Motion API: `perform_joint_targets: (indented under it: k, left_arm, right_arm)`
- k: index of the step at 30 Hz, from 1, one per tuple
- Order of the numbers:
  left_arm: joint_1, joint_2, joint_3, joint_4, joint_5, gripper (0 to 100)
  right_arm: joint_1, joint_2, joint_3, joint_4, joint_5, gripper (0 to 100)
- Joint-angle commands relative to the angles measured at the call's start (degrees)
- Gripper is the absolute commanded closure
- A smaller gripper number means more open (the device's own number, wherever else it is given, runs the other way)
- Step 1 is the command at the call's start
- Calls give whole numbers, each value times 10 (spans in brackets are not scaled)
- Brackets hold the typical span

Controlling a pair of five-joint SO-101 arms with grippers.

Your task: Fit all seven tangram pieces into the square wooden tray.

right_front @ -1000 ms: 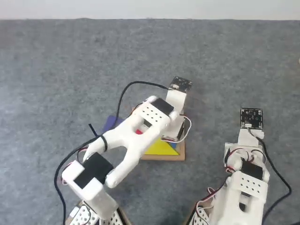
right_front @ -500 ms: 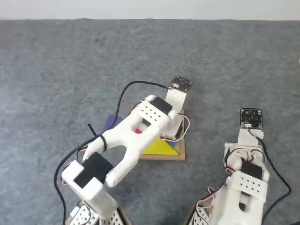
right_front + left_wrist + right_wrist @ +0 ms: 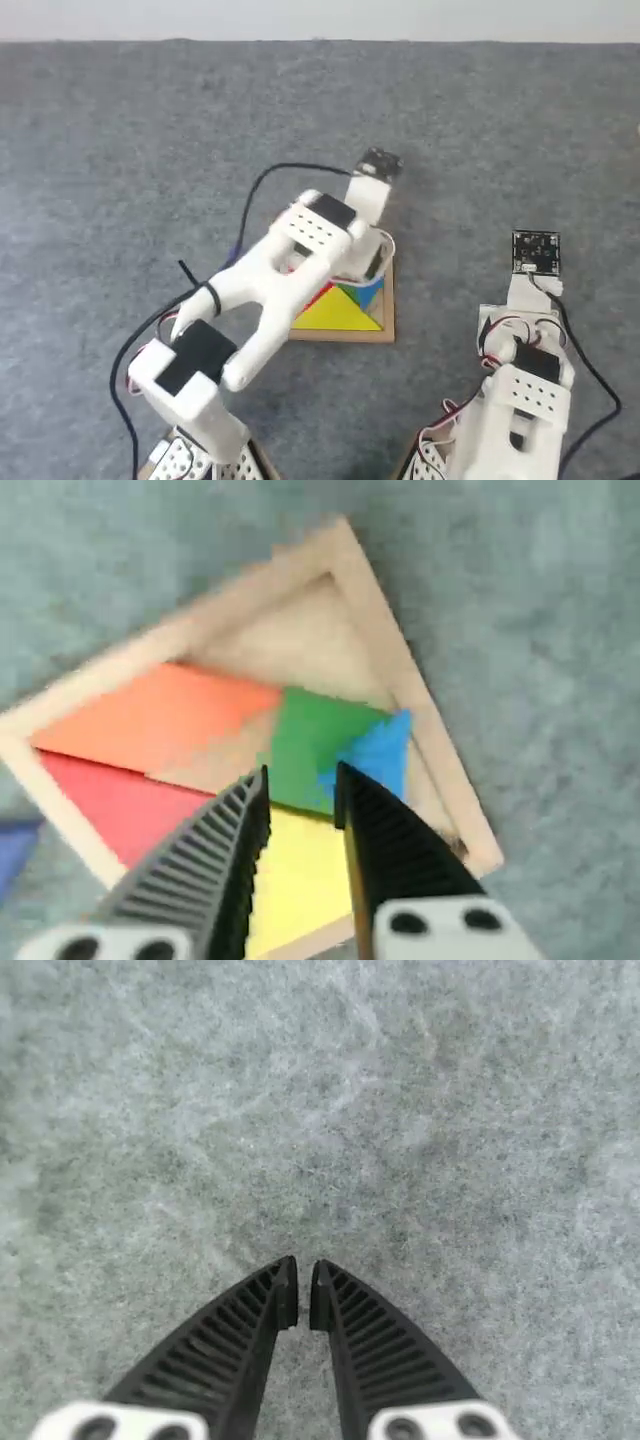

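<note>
Grey carpeted worktop (image 3: pixel 120 130); the left hand (image 3: pixel 297 780), fingers slightly parted and holding nothing, hangs over the square wooden tray (image 3: pixel 402 680); its unfilled corner (image 3: pixel 300 645) lies straight ahead of the fingertips, a loose dark blue piece (image 3: pixel 12 845) off to that hand's side; the right hand (image 3: pixel 303 1295), pressed together, sits well apart.

Square wooden tray (image 3: pixel 398 655) lies flat directly below the left end effector (image 3: pixel 300 775). Inside: orange piece (image 3: pixel 160 715), red piece (image 3: pixel 120 805), yellow piece (image 3: pixel 300 875), green piece (image 3: pixel 305 745), blue piece (image 3: pixel 378 752). Dark blue piece (image 3: pixel 12 845) lies outside.
</note>
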Motion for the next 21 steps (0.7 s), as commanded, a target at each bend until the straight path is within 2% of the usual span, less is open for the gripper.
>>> perform_joint_targets:
  k: [1,6,11,21]
  left_arm:
    - [-34,-9,-41,-8,-29,896]
    - [-30,-7,-10,-47,-49,896]
    - [12,-7,60,-107,-70,896]
    - [44,-9,90,-100,-69,896]
  right_arm:
    - [2,-15,-17,-12,-4,954]
    - [2,-15,-17,-12,-4,954]
    - [2,-15,-17,-12,-4,954]
    - [2,-15,-17,-12,-4,954]
